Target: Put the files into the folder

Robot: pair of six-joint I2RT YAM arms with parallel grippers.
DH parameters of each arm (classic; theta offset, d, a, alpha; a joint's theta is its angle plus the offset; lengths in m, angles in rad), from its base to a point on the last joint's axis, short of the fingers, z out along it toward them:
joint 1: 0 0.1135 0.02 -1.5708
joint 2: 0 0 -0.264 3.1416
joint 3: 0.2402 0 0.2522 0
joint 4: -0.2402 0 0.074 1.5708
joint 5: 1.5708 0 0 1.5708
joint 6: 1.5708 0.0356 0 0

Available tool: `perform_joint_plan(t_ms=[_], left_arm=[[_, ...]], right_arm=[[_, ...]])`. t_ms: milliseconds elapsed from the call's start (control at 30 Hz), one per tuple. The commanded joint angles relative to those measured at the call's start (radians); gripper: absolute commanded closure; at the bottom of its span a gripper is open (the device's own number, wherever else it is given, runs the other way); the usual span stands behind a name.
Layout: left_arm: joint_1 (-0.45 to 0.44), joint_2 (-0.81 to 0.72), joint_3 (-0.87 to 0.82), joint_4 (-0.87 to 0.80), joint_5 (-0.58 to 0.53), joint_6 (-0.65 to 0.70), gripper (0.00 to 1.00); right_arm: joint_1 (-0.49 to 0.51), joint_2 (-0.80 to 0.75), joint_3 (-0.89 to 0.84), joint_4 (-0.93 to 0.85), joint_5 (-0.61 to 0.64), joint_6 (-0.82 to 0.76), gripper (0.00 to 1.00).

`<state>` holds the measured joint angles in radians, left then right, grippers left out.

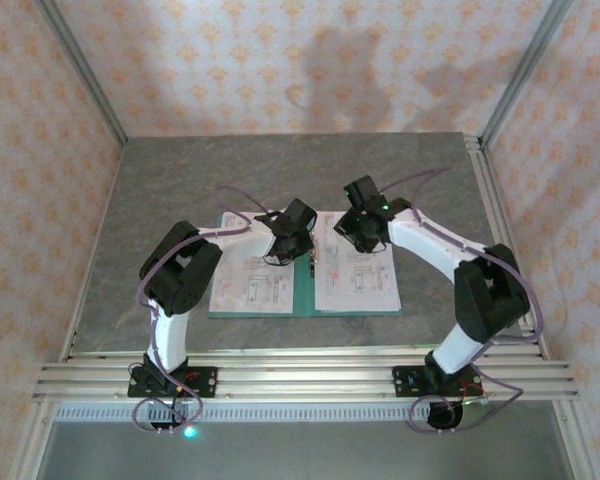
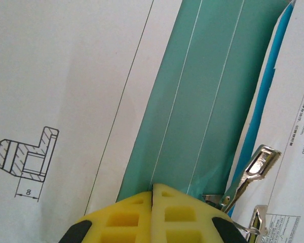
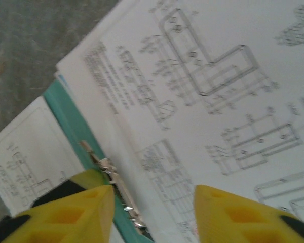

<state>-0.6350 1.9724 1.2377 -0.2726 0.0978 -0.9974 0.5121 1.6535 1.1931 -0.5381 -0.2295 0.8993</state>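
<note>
Open teal folder (image 1: 304,296) lies flat mid grey counter (image 1: 180,180); files (image 1: 355,275), printed sheets, on both covers. L pincer (image 2: 153,195) pressed together, empty, over spine beside metal clip (image 2: 253,167). R pincer (image 3: 153,191) spread, empty, above right sheet nr clip. Risk, as I judge: dragging pincer could slide or crease loose sheets; clip may snag paper edge.

Peach patterned walls (image 1: 230,60) enclose a grey mottled table (image 1: 180,180) edged by aluminium rails (image 1: 310,375); shadows mark the back wall.
</note>
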Motion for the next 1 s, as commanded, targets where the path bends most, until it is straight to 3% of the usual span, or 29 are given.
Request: perform_joint_plan(t_ms=[0, 200, 533, 967], left_arm=[[0.001, 0.039, -0.049, -0.053, -0.001, -0.018, 1.00], [0.003, 0.026, -0.081, -0.026, -0.002, -0.030, 1.00], [0.008, 0.016, -0.101, -0.014, 0.003, -0.029, 1.00], [0.012, 0.009, -0.140, 0.029, 0.006, -0.043, 1.00]], right_arm=[[0.032, 0.090, 0.091, -0.013, 0.000, -0.008, 0.65], [0.042, 0.266, 0.249, -0.018, -0.040, -0.001, 0.81], [0.042, 0.475, 0.486, -0.137, -0.043, -0.054, 0.87], [0.042, 0.532, 0.548, -0.181, -0.050, -0.079, 0.88]])
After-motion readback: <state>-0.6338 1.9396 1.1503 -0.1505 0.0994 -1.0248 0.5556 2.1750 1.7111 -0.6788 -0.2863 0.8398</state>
